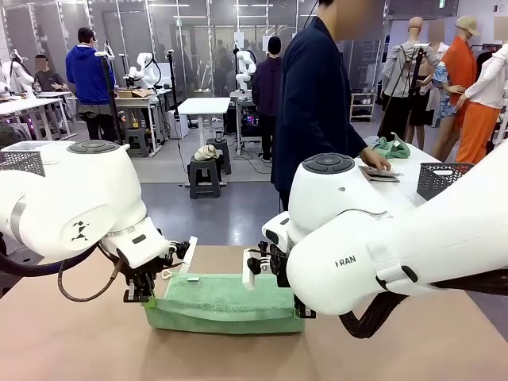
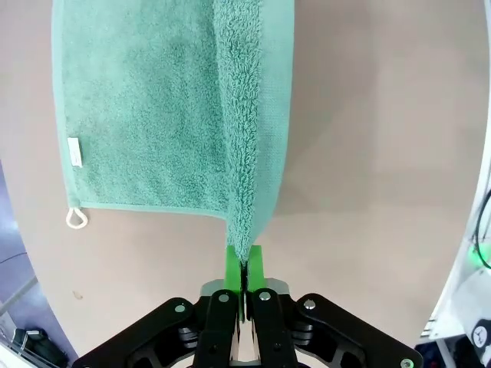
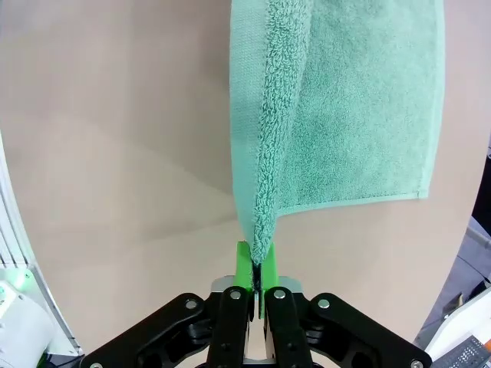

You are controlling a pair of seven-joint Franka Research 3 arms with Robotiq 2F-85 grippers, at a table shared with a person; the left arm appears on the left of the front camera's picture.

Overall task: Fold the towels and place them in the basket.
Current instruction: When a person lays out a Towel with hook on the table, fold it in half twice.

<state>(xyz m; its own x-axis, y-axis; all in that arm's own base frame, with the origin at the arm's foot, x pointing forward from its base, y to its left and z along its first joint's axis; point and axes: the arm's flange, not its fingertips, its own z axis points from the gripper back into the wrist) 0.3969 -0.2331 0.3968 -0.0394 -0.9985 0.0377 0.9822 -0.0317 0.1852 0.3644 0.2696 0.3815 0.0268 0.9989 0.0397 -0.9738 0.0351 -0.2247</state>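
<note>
A mint-green towel (image 1: 226, 303) lies on the tan table, its near edge raised off the surface. My left gripper (image 1: 140, 297) is shut on the towel's left corner. In the left wrist view the green pads (image 2: 234, 264) pinch the doubled edge of the towel (image 2: 146, 107), with its white loop (image 2: 75, 218) and white label (image 2: 74, 152) at the left side. My right gripper (image 3: 255, 268) is shut on the other corner of the towel (image 3: 353, 100). A dark mesh basket (image 1: 441, 178) stands on the white table at the back right.
A person in a dark jacket stands beyond the table, one hand (image 1: 376, 161) on grey cloths. A crumpled green towel (image 1: 392, 147) lies near that hand. Another dark mesh container (image 1: 22, 162) sits at the left edge. Bare tan tabletop (image 1: 71, 341) surrounds the towel.
</note>
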